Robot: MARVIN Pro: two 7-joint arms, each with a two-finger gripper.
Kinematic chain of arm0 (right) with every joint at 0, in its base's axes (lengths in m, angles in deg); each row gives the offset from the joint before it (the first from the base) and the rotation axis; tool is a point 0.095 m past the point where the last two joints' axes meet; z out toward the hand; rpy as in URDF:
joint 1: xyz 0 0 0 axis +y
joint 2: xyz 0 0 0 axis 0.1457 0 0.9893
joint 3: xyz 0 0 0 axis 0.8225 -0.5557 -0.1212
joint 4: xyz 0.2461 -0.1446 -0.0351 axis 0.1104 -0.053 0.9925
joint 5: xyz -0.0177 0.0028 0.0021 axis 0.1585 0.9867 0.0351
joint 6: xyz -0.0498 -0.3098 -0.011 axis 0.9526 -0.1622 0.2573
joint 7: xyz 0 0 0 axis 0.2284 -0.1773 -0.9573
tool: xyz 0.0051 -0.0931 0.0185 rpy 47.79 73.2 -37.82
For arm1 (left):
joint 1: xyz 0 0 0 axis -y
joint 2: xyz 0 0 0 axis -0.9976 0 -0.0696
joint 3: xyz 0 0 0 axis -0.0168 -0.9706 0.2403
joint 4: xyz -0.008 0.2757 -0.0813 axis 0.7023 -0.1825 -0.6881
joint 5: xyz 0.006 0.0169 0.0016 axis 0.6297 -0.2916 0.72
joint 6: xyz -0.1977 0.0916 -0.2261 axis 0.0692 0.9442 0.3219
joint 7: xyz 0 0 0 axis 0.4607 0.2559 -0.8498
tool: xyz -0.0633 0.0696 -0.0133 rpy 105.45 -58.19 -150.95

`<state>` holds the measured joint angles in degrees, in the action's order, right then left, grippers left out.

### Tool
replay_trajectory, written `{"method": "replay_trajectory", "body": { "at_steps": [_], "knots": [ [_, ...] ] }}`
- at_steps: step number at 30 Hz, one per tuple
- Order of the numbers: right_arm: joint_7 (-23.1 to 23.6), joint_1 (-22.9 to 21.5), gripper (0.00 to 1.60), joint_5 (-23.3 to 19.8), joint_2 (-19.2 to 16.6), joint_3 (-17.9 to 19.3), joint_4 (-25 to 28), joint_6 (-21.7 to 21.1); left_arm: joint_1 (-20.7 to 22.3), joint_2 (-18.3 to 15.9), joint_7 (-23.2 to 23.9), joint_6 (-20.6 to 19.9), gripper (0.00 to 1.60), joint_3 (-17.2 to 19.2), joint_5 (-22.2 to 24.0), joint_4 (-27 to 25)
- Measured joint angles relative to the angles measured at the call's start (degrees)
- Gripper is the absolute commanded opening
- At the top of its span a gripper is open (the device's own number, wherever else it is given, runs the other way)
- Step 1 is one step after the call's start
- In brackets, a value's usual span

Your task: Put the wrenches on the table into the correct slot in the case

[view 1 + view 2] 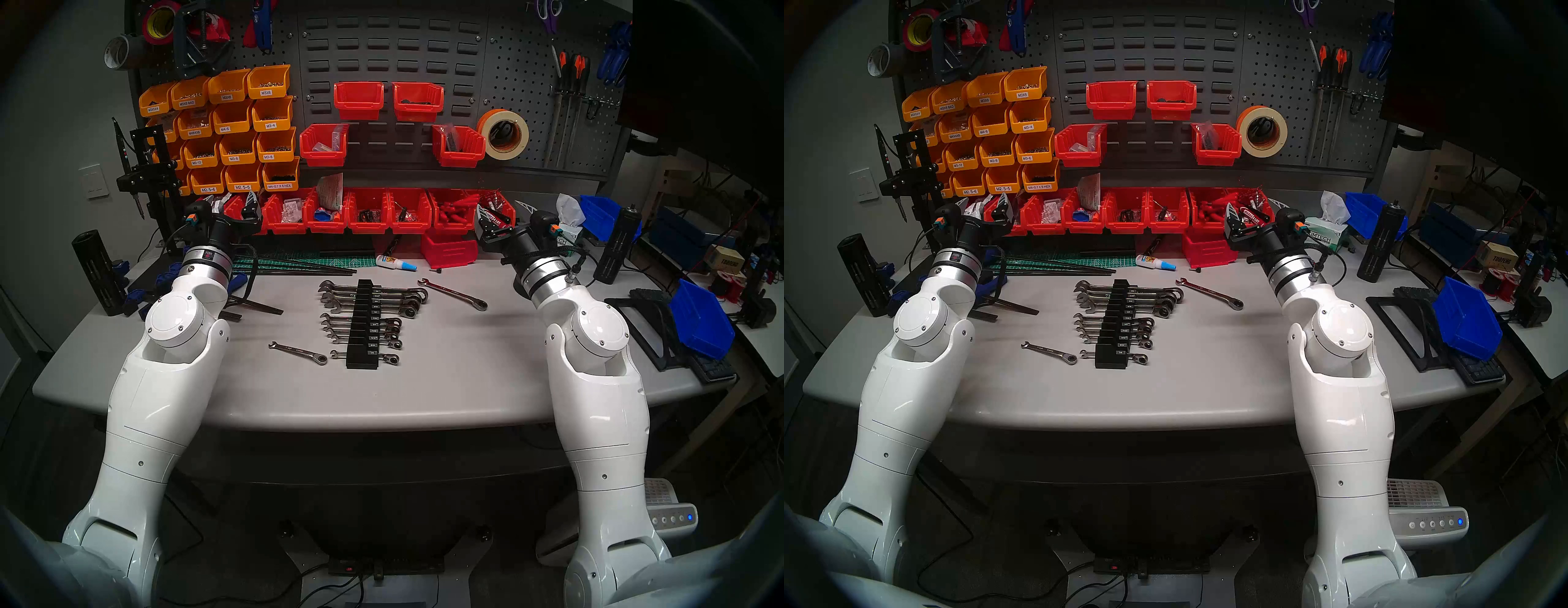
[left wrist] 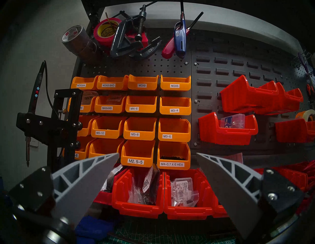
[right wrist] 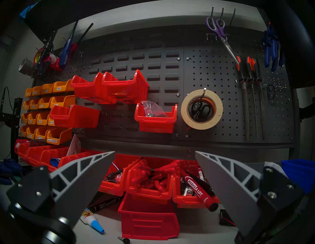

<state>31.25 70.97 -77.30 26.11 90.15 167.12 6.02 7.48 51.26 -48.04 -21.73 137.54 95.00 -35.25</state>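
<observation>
The black wrench case [image 1: 362, 360] [image 1: 1111, 361] lies lengthwise mid-table and holds several chrome wrenches; some slots show empty. A long chrome wrench [image 1: 452, 294] [image 1: 1209, 293] lies on the grey table [image 1: 466, 378] to the case's back right. A shorter wrench [image 1: 298, 353] [image 1: 1049, 352] lies to the case's front left. My left gripper [image 1: 232, 208] [image 2: 157, 154] is open and empty, raised at the back left and facing the pegboard bins. My right gripper [image 1: 502, 212] [image 3: 155, 152] is open and empty at the back right. Neither wrist view shows the wrenches or the case.
A row of red bins [image 1: 369, 214] lines the back of the table, with a loose red bin [image 1: 449, 252] and a glue bottle [image 1: 396, 263] in front. A green cutting mat [image 1: 297, 257] and black rods [image 1: 297, 268] lie back left. A blue bin [image 1: 702, 322] stands far right.
</observation>
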Motion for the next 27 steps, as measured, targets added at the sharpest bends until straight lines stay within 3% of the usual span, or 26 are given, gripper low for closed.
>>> {"method": "replay_trajectory", "body": {
  "at_steps": [10,27],
  "knots": [
    [0.4,0.1,1.6,0.7,-0.8,-0.8,0.4,-1.7,0.0,0.0,0.0,0.0,1.6,0.0,0.0,0.0],
    [5.5,2.0,1.6,7.0,-8.0,-1.7,9.9,-21.0,-0.1,0.0,0.0,-0.1,1.6,0.0,0.0,0.0]
  ]
}}
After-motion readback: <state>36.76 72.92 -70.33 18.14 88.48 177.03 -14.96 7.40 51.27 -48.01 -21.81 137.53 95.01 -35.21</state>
